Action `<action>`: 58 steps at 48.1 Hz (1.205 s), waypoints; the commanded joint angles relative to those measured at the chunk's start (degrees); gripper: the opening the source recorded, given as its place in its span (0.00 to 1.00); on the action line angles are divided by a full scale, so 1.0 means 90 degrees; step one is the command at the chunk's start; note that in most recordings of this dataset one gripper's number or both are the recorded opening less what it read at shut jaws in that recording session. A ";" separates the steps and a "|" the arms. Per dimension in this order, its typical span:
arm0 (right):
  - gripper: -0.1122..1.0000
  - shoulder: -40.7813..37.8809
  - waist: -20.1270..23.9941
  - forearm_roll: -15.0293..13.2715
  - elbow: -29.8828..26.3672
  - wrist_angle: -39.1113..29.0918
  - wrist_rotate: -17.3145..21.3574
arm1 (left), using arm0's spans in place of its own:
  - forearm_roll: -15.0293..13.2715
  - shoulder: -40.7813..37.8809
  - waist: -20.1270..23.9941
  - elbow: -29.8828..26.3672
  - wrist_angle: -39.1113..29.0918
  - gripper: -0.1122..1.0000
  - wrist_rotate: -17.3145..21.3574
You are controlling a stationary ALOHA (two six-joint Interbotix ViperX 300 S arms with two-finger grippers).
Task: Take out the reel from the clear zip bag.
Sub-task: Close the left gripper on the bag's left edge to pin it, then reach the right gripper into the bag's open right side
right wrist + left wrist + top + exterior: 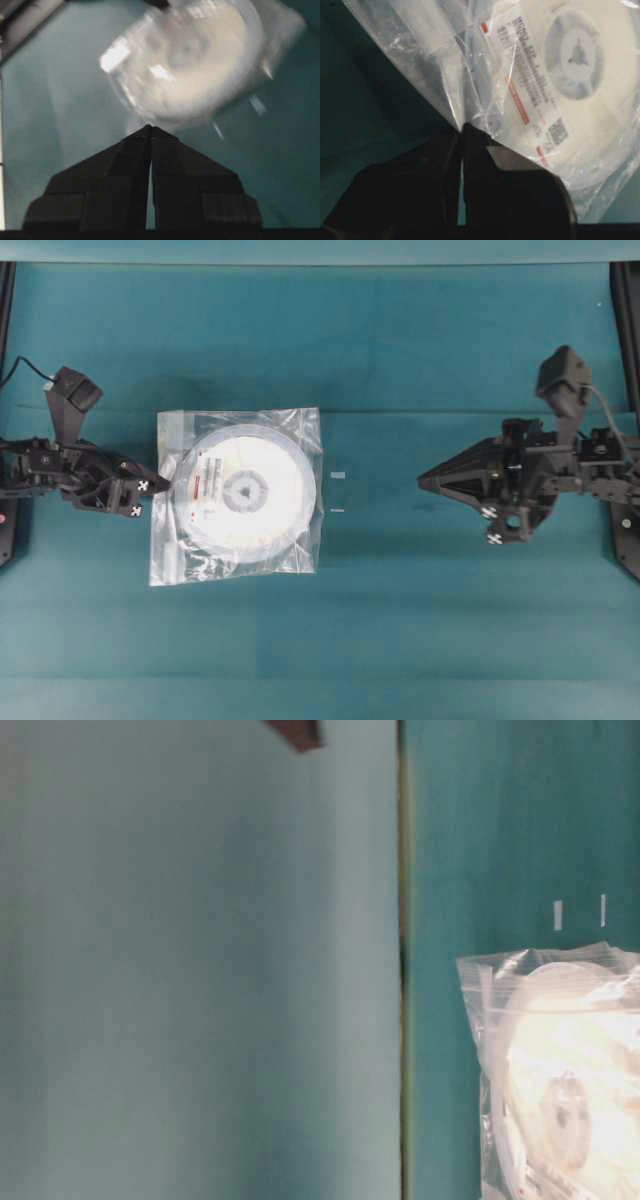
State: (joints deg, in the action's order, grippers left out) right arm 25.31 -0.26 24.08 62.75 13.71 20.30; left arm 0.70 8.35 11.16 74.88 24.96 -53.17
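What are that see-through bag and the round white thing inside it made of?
The bag looks like thin clear plastic film: it is crinkled, glossy and transparent. The reel looks like rigid matte cream-white plastic with a paper-like printed label, though that is only how it looks.

Teal table cover (pixel 450 620); clear, glinting bag (pixel 170 560) with a whitish zip strip; cream-white reel (pixel 245 490) with a grey hub; its white label (pixel 530 85) carries a red stripe, dark print and a barcode; both grippers black

Overhead looks straight down; both wrist views share the clear zip bag (pixel 238 497).
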 commanded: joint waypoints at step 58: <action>0.91 -0.3691 -0.0322 0.1895 -0.2441 -0.0352 0.0039 | 0.0020 -0.0078 0.0029 -0.0088 -0.0156 0.07 0.0293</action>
State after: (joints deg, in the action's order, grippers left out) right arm -7.21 -3.16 40.96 42.36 10.55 20.39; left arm 0.79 7.73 11.34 74.18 23.47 -50.63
